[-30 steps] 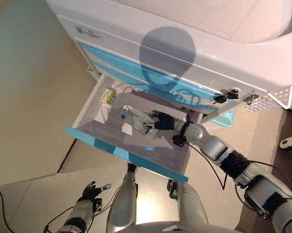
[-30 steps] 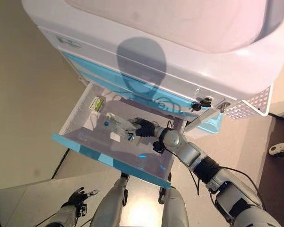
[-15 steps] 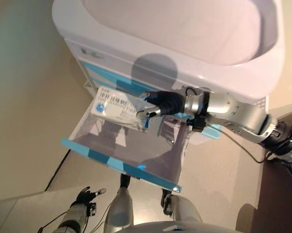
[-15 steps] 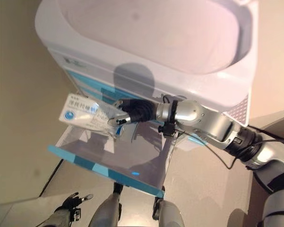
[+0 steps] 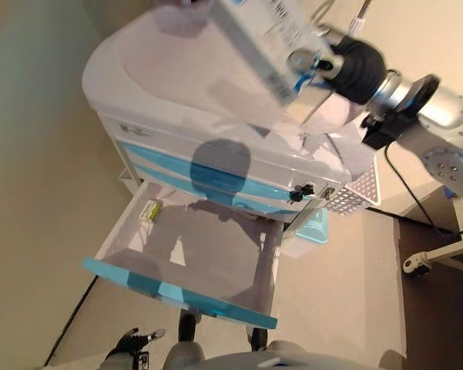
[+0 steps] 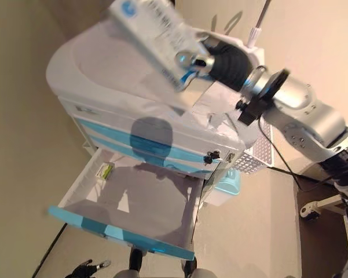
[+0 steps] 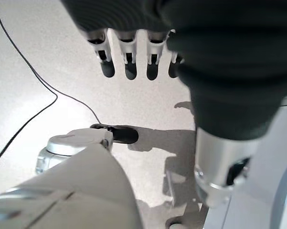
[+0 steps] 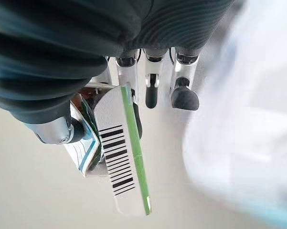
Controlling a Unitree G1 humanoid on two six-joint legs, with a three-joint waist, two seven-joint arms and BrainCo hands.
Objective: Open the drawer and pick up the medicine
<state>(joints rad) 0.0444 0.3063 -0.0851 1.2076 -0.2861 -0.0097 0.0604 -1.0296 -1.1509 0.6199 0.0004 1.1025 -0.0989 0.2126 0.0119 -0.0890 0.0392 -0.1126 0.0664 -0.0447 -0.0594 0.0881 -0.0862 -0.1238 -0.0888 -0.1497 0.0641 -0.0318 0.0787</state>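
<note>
Eye views: right hand (image 6: 220,58) pinches the medicine box (image 6: 153,35), raised above the white cart (image 5: 177,85); bottom drawer (image 5: 185,258) open, small green packet (image 5: 149,210) at its far left corner.
Right wrist view: barcode end of box between thumb and fingers.
Left wrist view: left hand (image 7: 133,52) relaxed, empty, over pale floor (image 7: 47,62).

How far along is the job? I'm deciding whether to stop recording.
The drawer stands open. The right hand pinches the medicine box high above the cabinet, so the pick looks done. A small green packet lies in the drawer; the left hand hangs open.
</note>
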